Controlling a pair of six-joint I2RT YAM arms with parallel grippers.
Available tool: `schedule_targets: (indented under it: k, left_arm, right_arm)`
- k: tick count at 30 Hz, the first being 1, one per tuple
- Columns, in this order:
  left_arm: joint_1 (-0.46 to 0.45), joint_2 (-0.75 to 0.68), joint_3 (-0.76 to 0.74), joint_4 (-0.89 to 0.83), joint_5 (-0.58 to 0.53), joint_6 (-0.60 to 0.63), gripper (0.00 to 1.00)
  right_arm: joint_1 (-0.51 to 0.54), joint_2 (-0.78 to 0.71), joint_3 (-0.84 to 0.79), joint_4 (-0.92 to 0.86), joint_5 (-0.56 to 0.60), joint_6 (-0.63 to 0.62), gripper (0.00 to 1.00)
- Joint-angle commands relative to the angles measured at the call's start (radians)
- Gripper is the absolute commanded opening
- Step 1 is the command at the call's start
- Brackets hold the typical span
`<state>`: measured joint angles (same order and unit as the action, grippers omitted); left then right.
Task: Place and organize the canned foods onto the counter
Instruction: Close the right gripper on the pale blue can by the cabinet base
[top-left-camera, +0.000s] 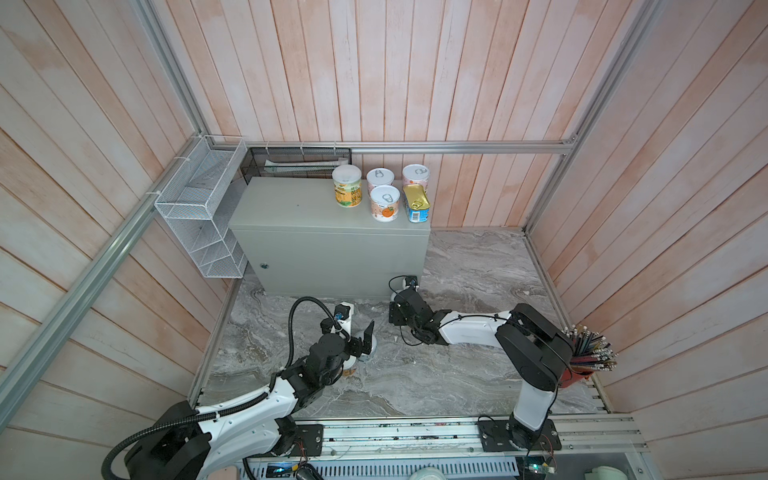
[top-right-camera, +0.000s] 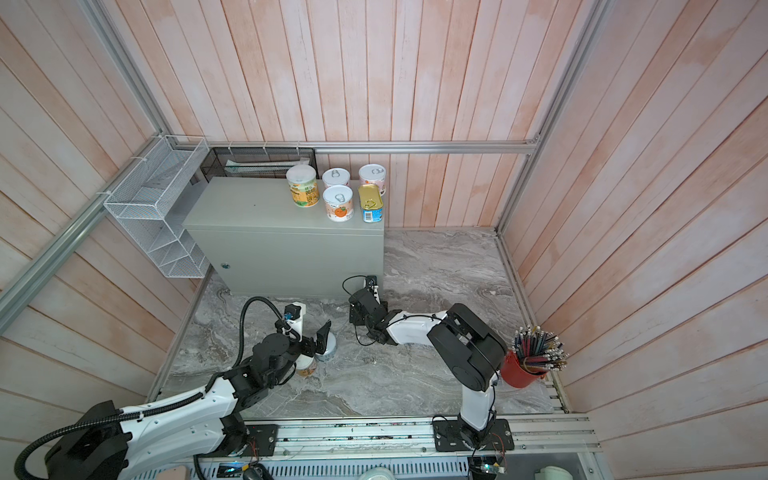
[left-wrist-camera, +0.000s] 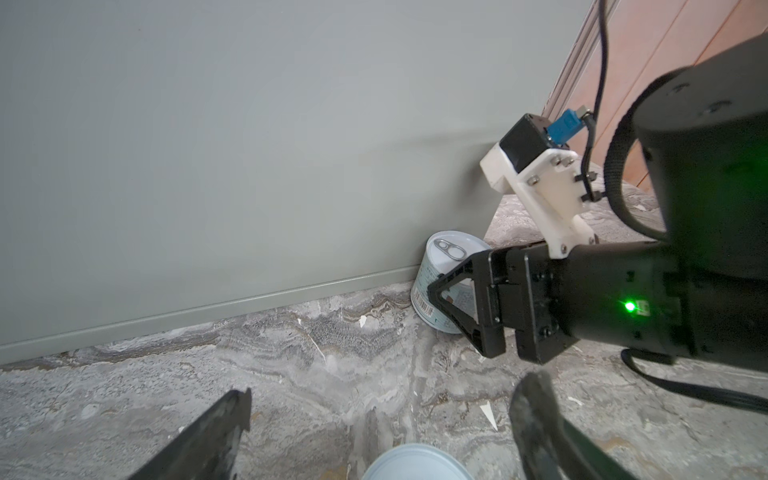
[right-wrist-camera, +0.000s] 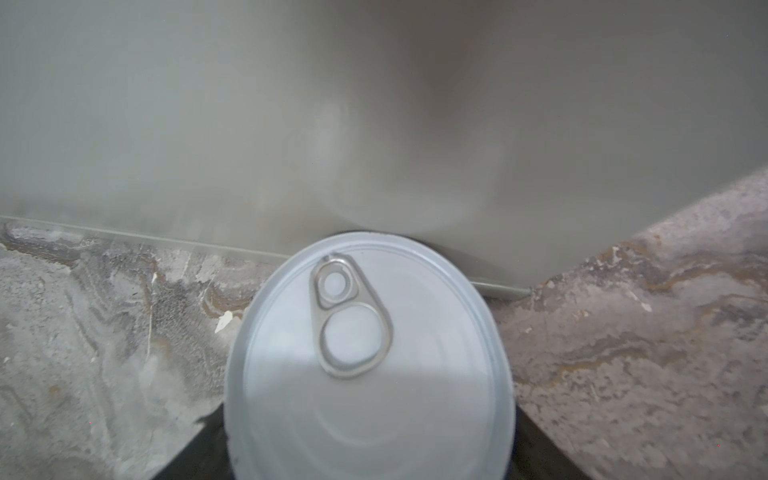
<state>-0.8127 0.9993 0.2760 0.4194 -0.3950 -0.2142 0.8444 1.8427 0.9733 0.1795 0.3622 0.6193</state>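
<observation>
pull-tab can (right-wrist-camera: 370, 365) clamped between right jaws, left jaws wide open, holding nothing

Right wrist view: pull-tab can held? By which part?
Right gripper pinches the pull-tab can across its side wall; it stands on the marble. Left gripper, open, holds nothing.

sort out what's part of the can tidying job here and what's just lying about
Part of the job:
- counter
- on it: green-label can, orange-label can, blue tin, rear pull-tab cans
- not yet up, on the marble: pale blue can at the counter's foot, grey can, orange can

Just lying about:
- red cup of pencils
- white wire basket
- black mesh tray
</observation>
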Motion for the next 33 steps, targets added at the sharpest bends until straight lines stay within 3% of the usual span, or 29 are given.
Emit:
schedule_targets:
  k: [1,10,22,33]
  left_arm:
    - [-0.002,0.012,0.025,0.024,-0.02,-0.014,1.0]
    - [-0.002,0.05,0.041,0.018,-0.011,-0.024,1.0]
    - [-0.002,0.053,0.04,0.019,-0.015,-0.022,1.0]
    - [-0.003,0.063,0.047,0.013,-0.012,-0.023,1.0]
  right_arm:
    - [-0.017,0.033,0.046,0.039,0.052,-0.001,0.8]
    - [-0.017,0.035,0.057,0.046,0.045,0.001,0.82]
    - [-0.016,0.005,0.023,0.029,0.05,0.013,0.7]
    - [-0.012,-0.09,-0.052,0.025,0.05,0.067,0.67]
